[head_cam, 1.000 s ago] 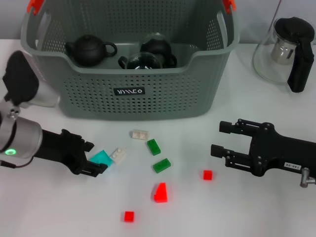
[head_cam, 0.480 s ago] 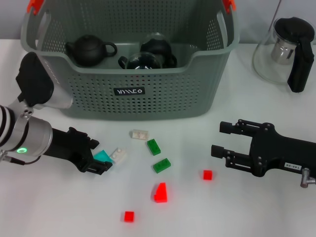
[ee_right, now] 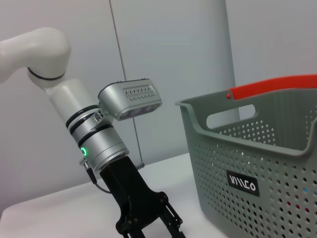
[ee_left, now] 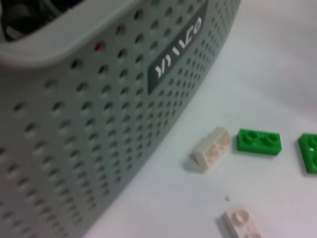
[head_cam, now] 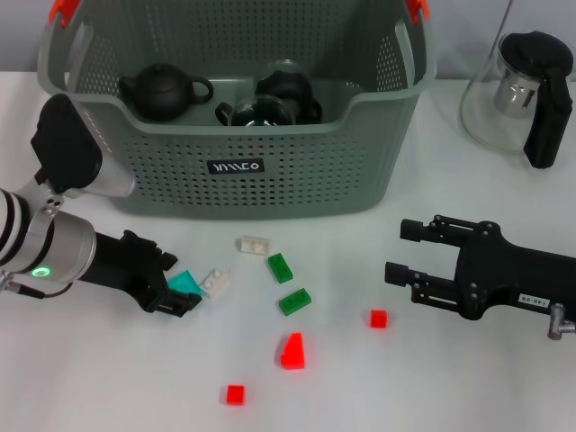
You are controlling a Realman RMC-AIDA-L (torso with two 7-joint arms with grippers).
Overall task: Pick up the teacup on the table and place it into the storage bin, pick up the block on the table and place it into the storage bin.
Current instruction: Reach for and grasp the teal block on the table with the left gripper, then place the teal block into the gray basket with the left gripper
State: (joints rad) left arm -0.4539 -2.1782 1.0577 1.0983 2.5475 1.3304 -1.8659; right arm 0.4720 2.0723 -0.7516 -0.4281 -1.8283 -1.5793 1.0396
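The storage bin stands at the back middle of the table and holds a dark teapot and other dark and glass teaware. No teacup shows on the table. My left gripper lies low on the table in front of the bin's left end, open, with a teal block between its fingers. A white flat block lies just beyond it. My right gripper is open and empty at the right, pointing at the blocks. The left gripper also shows in the right wrist view.
Loose blocks lie in front of the bin: two white, two green, and three red. A glass pot with a black handle stands at the back right.
My left gripper has barely moved, and the teal block still sits between its fingers. The right arm has not moved.
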